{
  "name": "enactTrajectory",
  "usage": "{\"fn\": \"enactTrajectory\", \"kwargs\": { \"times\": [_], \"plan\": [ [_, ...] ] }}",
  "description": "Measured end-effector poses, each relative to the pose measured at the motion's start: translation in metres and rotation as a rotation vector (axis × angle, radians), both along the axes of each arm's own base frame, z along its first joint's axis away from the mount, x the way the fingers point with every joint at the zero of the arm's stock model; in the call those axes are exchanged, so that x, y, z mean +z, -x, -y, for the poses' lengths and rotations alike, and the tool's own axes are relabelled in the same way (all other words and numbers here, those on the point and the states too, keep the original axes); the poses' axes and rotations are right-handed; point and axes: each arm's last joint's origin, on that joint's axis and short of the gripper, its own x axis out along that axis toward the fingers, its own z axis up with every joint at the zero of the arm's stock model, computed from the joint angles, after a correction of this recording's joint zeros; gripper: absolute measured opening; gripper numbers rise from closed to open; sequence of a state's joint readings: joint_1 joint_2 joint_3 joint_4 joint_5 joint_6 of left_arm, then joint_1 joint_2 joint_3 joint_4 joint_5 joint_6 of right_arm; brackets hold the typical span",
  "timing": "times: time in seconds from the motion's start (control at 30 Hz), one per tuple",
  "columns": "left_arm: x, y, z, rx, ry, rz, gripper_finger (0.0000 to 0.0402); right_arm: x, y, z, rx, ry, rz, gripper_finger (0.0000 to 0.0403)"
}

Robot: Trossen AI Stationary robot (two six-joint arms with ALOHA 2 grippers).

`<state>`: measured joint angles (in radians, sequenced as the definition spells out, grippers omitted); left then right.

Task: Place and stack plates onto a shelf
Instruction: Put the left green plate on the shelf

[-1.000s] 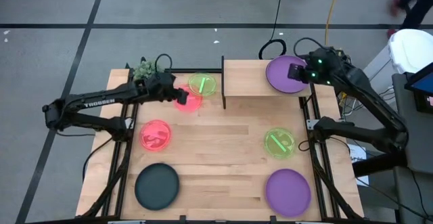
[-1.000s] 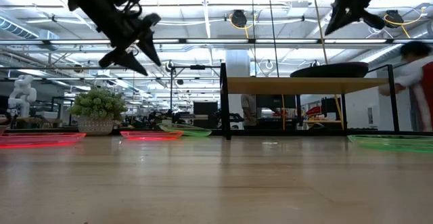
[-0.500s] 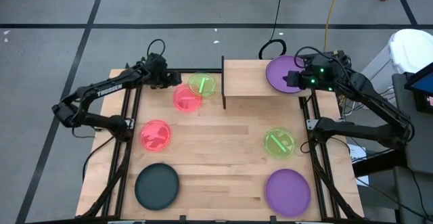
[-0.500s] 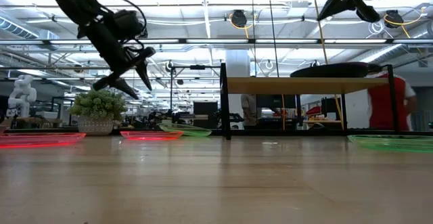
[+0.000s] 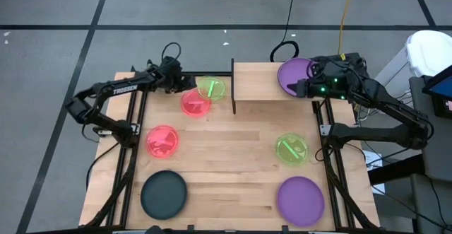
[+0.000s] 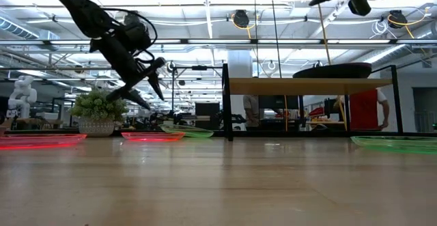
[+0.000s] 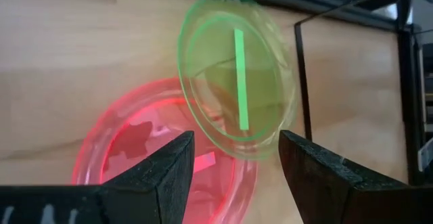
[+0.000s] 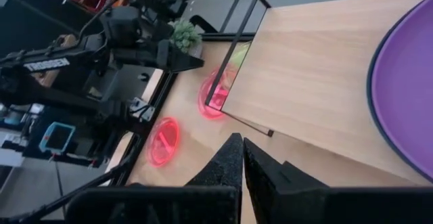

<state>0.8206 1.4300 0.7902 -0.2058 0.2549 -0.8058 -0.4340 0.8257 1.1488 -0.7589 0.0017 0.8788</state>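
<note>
Near the table's front edge lie a dark teal plate (image 5: 164, 194) and a purple plate (image 5: 300, 200). Mid-table sit a pink plate (image 5: 162, 141) and a green plate (image 5: 291, 149), each flat and round. At the back edge, the left gripper (image 5: 188, 83), marked TROSSEN, hovers open and empty above overlapping pink-and-green plates (image 7: 233, 82). The right gripper (image 5: 299, 88), closed and empty, is above the shelf (image 5: 258, 82) holding a purple plate (image 5: 293, 73).

My shelf (image 5: 272, 81) is a light-wood platform with a dark side panel. On its top, at the end away from that panel, lies one purple plate (image 5: 294, 75). Beside the panel a green plate (image 5: 211, 88) overlaps a pink-red plate (image 5: 195, 103). Nearer the table's front lie another pink-red plate (image 5: 162, 141), a green one (image 5: 290, 149), a dark teal one (image 5: 164, 194) and a purple one (image 5: 300, 200).
</note>
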Motion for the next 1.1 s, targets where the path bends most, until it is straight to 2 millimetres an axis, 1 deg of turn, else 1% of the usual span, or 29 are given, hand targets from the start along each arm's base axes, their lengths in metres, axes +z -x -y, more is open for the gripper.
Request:
{"fn": "enactTrajectory", "kwargs": {
  "times": [0.23,0.33,0.53,0.83,1.1],
  "plan": [
    [-0.009,-0.011,0.007,-0.006,0.013,-0.039,0.022,0.0,-0.001,-0.002,0.012,0.0,-0.001,0.0],
    [-0.013,-0.015,0.009,0.009,-0.011,-0.076,0.022,0.0,-0.001,-0.002,0.012,0.0,-0.001,0.0],
    [-0.018,-0.024,0.004,0.058,-0.028,-0.035,0.022,0.0,-0.001,-0.002,0.012,0.001,-0.001,0.0],
    [-0.037,-0.028,0.001,0.095,0.05,-0.063,0.022,0.0,-0.001,-0.002,0.017,0.009,-0.005,0.0],
    [-0.038,-0.032,-0.001,0.114,0.039,-0.037,0.022,0.0,-0.001,-0.002,0.017,0.009,-0.005,0.0]
  ]
}}
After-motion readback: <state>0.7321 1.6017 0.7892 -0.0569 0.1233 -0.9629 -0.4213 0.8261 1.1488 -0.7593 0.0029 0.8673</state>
